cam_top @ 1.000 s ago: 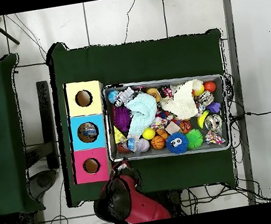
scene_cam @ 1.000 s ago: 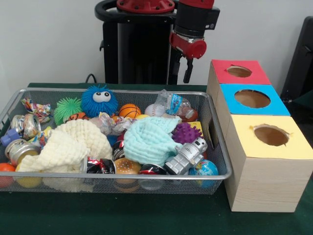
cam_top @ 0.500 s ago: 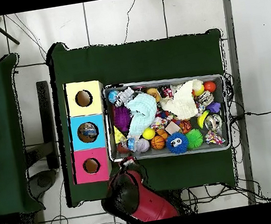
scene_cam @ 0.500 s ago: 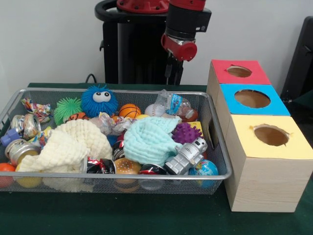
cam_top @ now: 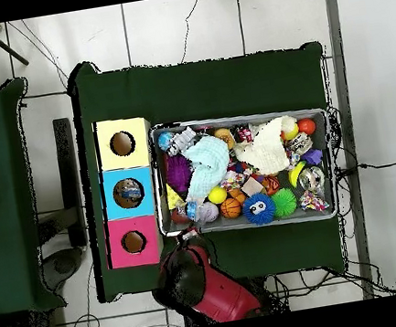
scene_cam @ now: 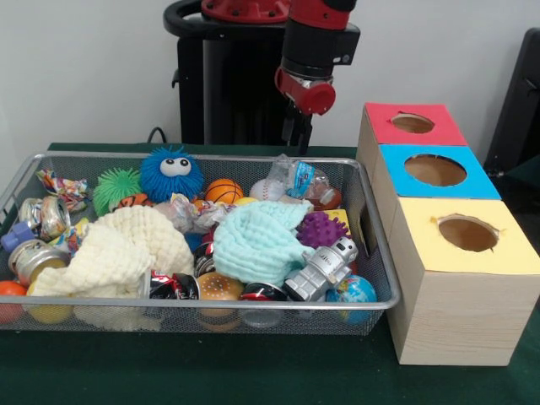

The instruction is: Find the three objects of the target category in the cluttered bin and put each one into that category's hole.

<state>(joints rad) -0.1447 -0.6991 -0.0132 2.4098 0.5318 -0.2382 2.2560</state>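
Two soft, light cloths, cream (scene_cam: 114,249) near-left and mint (scene_cam: 257,240) mid-bin (scene_cam: 384,278), would bunch easily at a raised fold. Smaller balls (scene_cam: 224,191) farther back look light, maybe slippery. Above the far rim, the gripper (scene_cam: 297,135) touches nothing; its spread I cannot tell.

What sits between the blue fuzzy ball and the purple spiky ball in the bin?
In the front view, the small basketball lies between the blue fuzzy ball and the purple spiky ball, along with crinkled wrappers and the light blue cloth.
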